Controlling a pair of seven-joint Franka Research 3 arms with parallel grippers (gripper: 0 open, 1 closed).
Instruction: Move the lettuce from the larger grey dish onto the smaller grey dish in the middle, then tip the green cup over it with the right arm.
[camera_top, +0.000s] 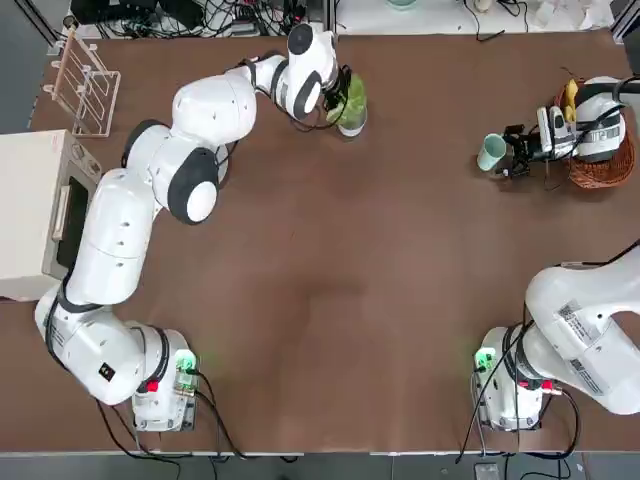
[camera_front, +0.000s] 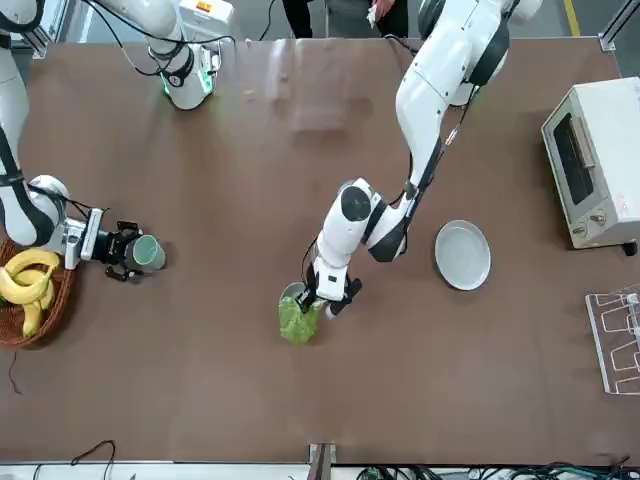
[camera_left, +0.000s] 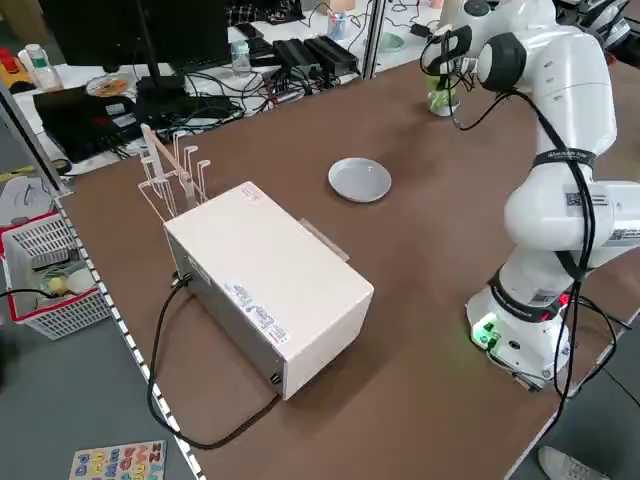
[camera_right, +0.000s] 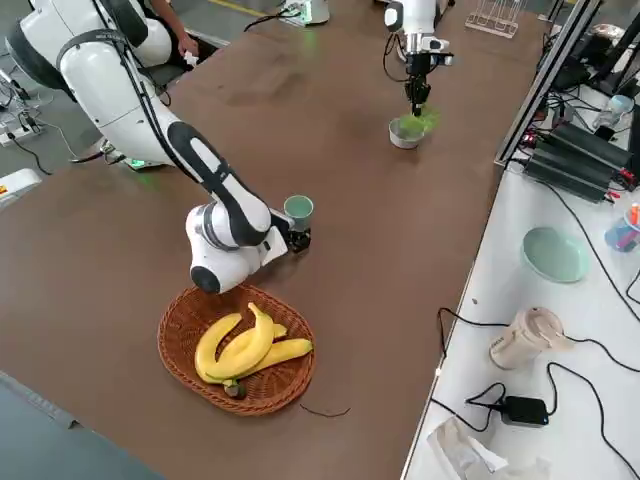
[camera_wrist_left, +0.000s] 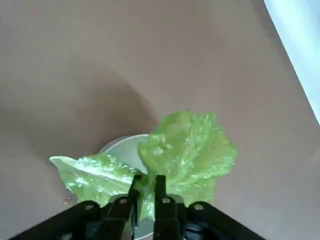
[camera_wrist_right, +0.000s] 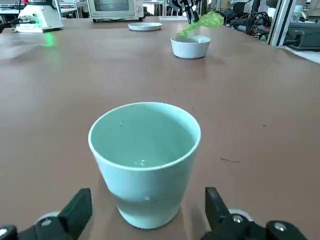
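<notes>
We see the lettuce (camera_wrist_left: 190, 155) at the small grey-white bowl (camera_wrist_right: 191, 48) on the far middle of the counter (camera_top: 330, 250), its leaves partly inside and spilling over the rim. Our left gripper (camera_wrist_left: 149, 180) is down at the bowl, its fingers slightly apart with leaf between them. To the left of the bowl and a little nearer, the flat grey plate (camera_front: 463, 255) lies on the counter. Off to the right, the green cup (camera_wrist_right: 145, 175) stands upright, with a few small droplets visible inside. Our right gripper (camera_wrist_right: 149, 195) is low beside it, fingers spread wide and no grip on the cup. At the far right, we have a round wicker basket (camera_right: 180, 340) holding yellow bananas (camera_right: 255, 345) and a dark item (camera_right: 234, 389) partly beneath them. A white toaster oven (camera_left: 270, 285) sits on the left, with a wire rack (camera_top: 88, 90) beyond it. On the white table past the far edge, we can see a pale green bowl (camera_right: 555, 254) and a container of markers (camera_right: 628, 232).
</notes>
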